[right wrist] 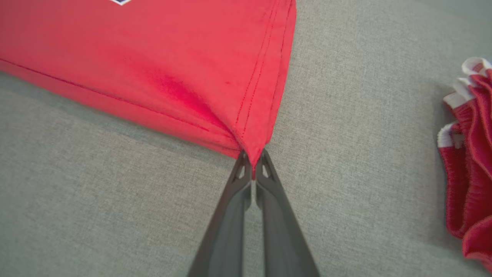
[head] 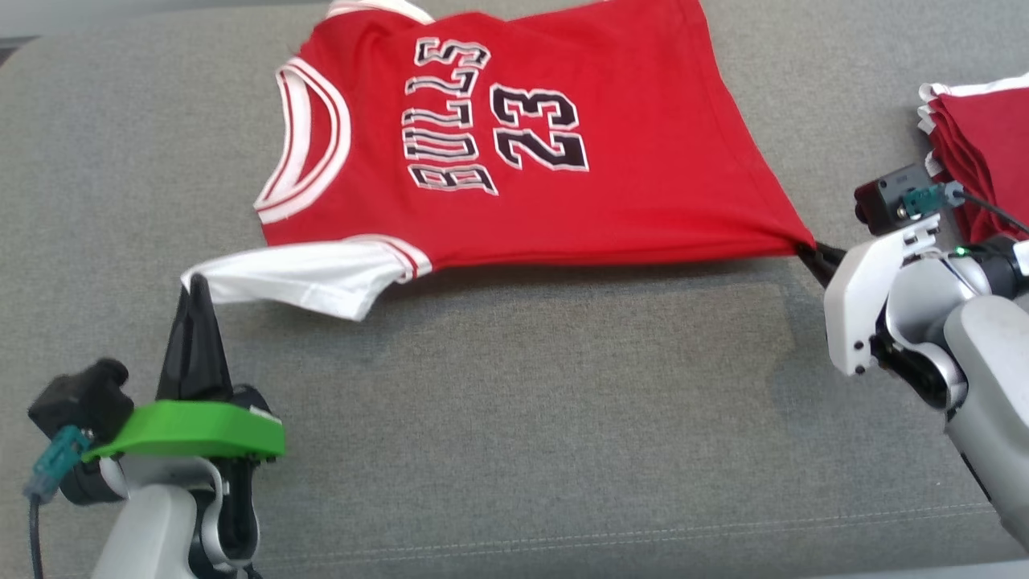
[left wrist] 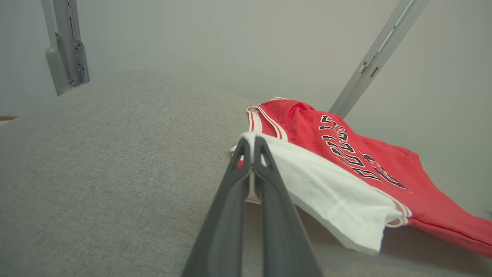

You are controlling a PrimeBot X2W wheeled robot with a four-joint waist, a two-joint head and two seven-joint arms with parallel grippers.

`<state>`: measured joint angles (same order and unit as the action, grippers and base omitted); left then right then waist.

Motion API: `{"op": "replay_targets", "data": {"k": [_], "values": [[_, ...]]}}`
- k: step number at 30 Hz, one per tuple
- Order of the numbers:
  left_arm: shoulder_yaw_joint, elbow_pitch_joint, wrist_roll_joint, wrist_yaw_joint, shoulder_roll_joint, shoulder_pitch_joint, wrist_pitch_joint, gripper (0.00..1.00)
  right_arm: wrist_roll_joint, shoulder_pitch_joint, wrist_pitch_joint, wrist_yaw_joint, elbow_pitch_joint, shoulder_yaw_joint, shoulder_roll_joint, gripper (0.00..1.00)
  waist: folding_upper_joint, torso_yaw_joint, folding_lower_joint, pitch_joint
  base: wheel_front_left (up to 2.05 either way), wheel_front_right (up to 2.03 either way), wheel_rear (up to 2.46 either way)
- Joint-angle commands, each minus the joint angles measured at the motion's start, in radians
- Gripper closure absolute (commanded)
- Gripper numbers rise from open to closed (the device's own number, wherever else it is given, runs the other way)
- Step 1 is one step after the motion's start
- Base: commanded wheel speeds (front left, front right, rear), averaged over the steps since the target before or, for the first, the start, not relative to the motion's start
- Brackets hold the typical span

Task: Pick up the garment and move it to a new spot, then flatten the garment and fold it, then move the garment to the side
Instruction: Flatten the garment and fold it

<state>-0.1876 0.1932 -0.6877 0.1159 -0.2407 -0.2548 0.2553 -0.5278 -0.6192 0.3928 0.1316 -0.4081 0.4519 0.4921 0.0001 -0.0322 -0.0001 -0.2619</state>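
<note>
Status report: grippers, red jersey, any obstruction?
Left gripper shut on white sleeve. Right gripper shut on hem corner. Red printed jersey stretched between them on grey fabric cushion. Red garment pile right, apart.

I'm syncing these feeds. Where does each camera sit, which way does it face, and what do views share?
Head view: on the head, facing forward and down at the red jersey on the grey cushion; left gripper lower left, right gripper right.
Left wrist view: on the left wrist, facing along its fingers to the pinched white sleeve.
Right wrist view: on the right wrist, facing along its fingers to the clamped hem corner.
Shared: the jersey in all; the red stack in head and right wrist views.
</note>
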Motion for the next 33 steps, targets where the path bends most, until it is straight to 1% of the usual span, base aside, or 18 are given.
{"op": "replay_targets", "data": {"k": [1,3,9,18,25,30,33], "values": [[-0.002,-0.007,0.003,0.011,-0.001,0.044,-0.002,1.00,0.016,0.042,0.023,-0.002,0.018,-0.021,0.008,1.00,-0.0001,0.028,0.0001,0.082,0.00,0.00,0.00],[-0.006,-0.017,-0.001,0.023,0.009,0.089,-0.002,1.00,0.029,0.106,0.062,-0.002,0.043,-0.061,-0.001,1.00,-0.0001,0.030,0.0001,0.106,0.00,0.00,0.00],[-0.022,-0.058,0.011,0.065,0.017,0.215,-0.005,1.00,0.077,0.267,0.179,-0.002,0.138,-0.167,-0.059,1.00,-0.0001,0.033,0.0001,0.158,0.00,0.00,0.00],[-0.060,-0.107,0.060,0.128,-0.011,0.352,-0.032,1.00,0.148,0.482,0.345,-0.002,0.304,-0.319,-0.149,1.00,-0.0001,0.030,0.0001,0.195,0.00,0.00,0.00],[-0.096,-0.168,0.102,0.181,-0.045,0.454,-0.085,1.00,0.191,0.599,0.397,-0.002,0.392,-0.402,-0.213,1.00,-0.0001,0.019,0.0001,0.209,0.00,0.00,0.00],[-0.124,-0.224,0.113,0.216,-0.060,0.525,-0.141,1.00,0.222,0.637,0.408,-0.002,0.420,-0.435,-0.237,1.00,-0.0001,0.009,0.0001,0.210,0.00,0.00,0.00],[-0.132,-0.251,0.107,0.228,-0.061,0.557,-0.160,1.00,0.231,0.643,0.405,-0.002,0.427,-0.444,-0.245,1.00,-0.0001,0.005,0.0001,0.210,0.00,0.00,0.00]]}}
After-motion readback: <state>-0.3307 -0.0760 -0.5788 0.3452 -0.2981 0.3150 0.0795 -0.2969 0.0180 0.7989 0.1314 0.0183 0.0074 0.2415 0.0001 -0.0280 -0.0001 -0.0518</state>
